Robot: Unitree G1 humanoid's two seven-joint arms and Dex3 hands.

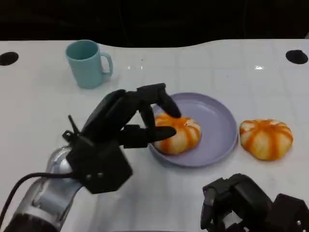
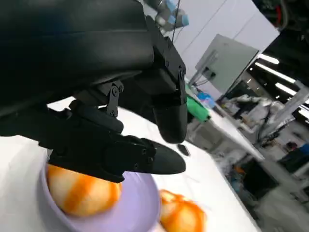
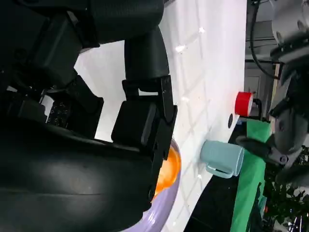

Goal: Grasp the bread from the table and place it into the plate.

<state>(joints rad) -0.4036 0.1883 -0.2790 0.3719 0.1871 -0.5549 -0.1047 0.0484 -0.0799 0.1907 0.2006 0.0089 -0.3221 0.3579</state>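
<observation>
Nearest, the right hand (image 1: 241, 200) hovers low over the white counter (image 1: 203, 63), fingers curled in, holding nothing. The left hand (image 1: 130, 123) is closing above an orange-striped bread roll (image 1: 181, 135) lying in the lilac plate (image 1: 219, 121). A second roll (image 1: 266, 138) sits just beside the plate; farther back stands a teal mug (image 1: 88, 63).

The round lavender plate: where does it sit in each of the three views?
Head view: round lavender plate at centre, holding one orange-striped bun.
Left wrist view: lower left, under the left hand's fingers.
Right wrist view: a rim sliver at the bottom.
Shared landmark: that bun, seen in every view.
</observation>
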